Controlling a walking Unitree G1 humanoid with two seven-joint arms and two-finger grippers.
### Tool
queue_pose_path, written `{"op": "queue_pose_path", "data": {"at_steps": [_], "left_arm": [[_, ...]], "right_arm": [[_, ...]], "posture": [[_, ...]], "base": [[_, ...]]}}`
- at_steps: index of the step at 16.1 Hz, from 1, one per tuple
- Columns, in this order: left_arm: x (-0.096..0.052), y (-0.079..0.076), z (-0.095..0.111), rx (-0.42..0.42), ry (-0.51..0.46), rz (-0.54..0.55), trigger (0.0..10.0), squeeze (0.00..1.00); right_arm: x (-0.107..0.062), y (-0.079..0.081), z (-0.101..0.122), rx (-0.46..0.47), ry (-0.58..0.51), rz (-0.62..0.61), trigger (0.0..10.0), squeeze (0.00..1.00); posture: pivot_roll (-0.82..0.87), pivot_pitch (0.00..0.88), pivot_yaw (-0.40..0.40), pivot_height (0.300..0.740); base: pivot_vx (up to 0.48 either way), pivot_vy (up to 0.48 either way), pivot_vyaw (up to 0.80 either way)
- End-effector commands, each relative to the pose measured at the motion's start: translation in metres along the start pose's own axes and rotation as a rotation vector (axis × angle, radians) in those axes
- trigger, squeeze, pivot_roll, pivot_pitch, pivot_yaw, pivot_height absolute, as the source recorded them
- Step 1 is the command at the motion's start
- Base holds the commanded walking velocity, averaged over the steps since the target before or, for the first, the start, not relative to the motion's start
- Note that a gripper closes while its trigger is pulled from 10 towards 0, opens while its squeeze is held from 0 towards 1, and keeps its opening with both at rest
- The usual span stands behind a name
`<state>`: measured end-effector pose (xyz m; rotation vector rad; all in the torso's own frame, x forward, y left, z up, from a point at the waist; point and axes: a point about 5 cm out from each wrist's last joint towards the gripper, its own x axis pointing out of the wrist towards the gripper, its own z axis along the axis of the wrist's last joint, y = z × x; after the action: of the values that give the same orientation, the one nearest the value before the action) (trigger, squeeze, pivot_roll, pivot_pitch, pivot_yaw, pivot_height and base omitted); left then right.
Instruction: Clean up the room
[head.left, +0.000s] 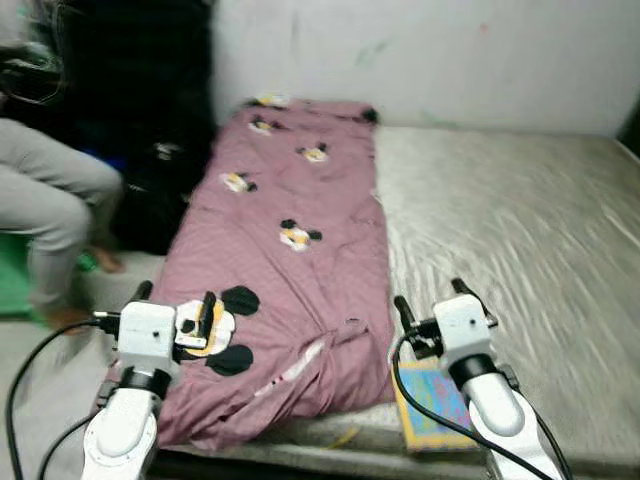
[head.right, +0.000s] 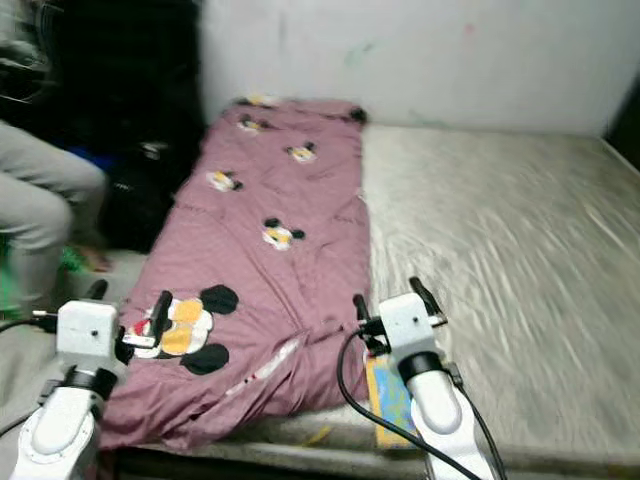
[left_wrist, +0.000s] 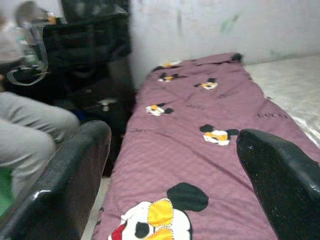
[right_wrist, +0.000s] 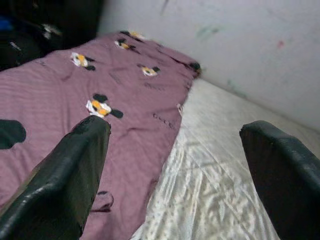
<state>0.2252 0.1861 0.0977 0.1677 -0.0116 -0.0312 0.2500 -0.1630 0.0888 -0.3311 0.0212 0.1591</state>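
Note:
A mauve blanket (head.left: 290, 250) printed with cartoon mice lies spread lengthwise along the left side of a bed, its near end rumpled at the front edge. The bare silver-grey mattress (head.left: 500, 230) takes up the bed's right side. A flat colourful book (head.left: 430, 402) rests at the front edge of the mattress, under my right arm. My left gripper (head.left: 175, 298) hovers open over the blanket's near left corner, above a large mouse print (left_wrist: 155, 220). My right gripper (head.left: 433, 300) is open above the blanket's right border (right_wrist: 165, 150), holding nothing.
A person in grey trousers (head.left: 50, 210) sits to the left of the bed, feet on the floor. Black bags and dark furniture (head.left: 140, 110) stand at the back left against a white wall (head.left: 450, 55). A green item (head.left: 12, 275) lies on the floor by the person.

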Motion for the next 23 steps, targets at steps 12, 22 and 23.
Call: {"op": "queue_pose_path", "data": {"at_steps": [12,22,23], "left_arm": [[0.0009,-0.0022,0.0004,-0.017,-0.004,-0.016,10.0,0.0],[0.0004,-0.0032,0.0009,-0.016,-0.006,-0.023,10.0,0.0],[0.0004,-0.0033,0.0009,-0.016,-0.005,-0.024,10.0,0.0]], "right_arm": [[0.0006,-0.0053,0.0001,0.02,-0.005,-0.019,10.0,0.0],[0.0008,-0.0058,-0.0016,0.03,0.007,-0.02,10.0,0.0],[0.0008,-0.0057,-0.0016,0.031,0.007,-0.02,10.0,0.0]], "posture": [[-0.03,0.0,0.0,0.74],[-0.03,0.0,-0.005,0.74],[-0.03,0.0,-0.005,0.74]], "base": [[0.0,-0.215,0.17],[0.0,0.0,-0.32],[0.0,0.0,-0.8]]}}
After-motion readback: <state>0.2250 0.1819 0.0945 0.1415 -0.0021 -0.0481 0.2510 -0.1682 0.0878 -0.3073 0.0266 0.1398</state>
